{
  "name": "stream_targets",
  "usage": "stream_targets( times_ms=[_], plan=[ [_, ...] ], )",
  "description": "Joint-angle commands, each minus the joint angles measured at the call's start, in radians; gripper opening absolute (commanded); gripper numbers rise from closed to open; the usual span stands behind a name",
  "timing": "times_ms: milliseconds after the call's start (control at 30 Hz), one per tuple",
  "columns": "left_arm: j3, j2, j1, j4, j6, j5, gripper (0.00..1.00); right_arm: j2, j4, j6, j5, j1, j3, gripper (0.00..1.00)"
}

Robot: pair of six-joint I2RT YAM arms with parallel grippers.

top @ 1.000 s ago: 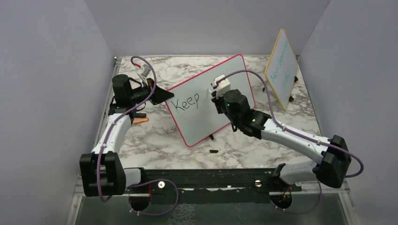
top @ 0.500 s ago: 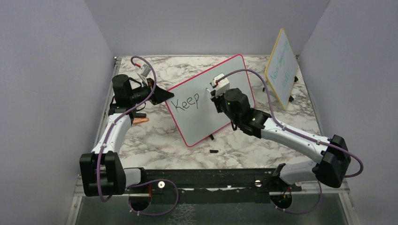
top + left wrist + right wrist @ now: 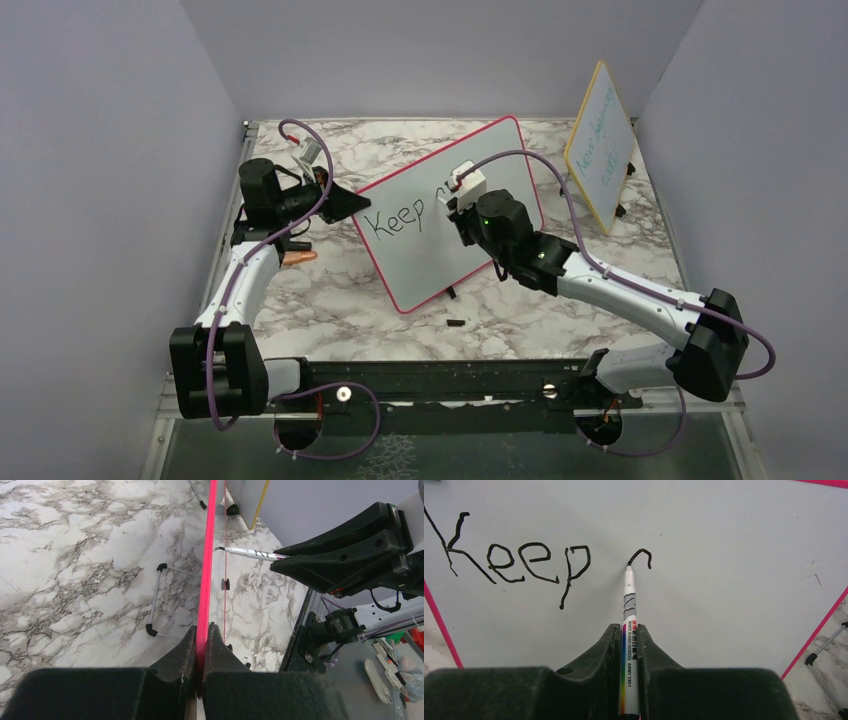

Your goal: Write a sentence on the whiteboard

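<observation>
The whiteboard (image 3: 480,160), white with a pink-red frame, stands tilted in the middle of the table. The black word "Keep" (image 3: 394,220) is written on it, also seen in the right wrist view (image 3: 514,562), with a short curved stroke (image 3: 641,556) begun after it. My left gripper (image 3: 335,200) is shut on the board's left edge; the frame (image 3: 206,580) runs between its jaws. My right gripper (image 3: 455,205) is shut on a white marker (image 3: 629,630), whose tip touches the board at the stroke's lower left end. The marker also shows in the left wrist view (image 3: 250,554).
A smaller yellow-framed board (image 3: 600,145) with teal writing stands at the back right. A small black piece (image 3: 455,323) lies on the marble table in front of the whiteboard. The board's black-tipped wire feet (image 3: 157,600) rest behind it. An orange object (image 3: 298,257) lies by the left arm.
My right gripper has shifted slightly along the board, and a short curved black stroke has appeared after "Keep". The left arm has not moved.
</observation>
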Motion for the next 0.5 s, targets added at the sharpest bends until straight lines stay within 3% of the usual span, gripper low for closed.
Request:
stream_targets(
  times_ms=[0,467],
  plan=[
    [-0.005,0.027,-0.019,-0.069,0.088,-0.039,0.00,0.001,-0.083,0.011,-0.050,-0.004,0.007,0.00],
    [-0.004,0.029,-0.019,-0.071,0.090,-0.039,0.00,-0.004,-0.116,-0.001,0.030,-0.006,-0.001,0.00]
  ],
)
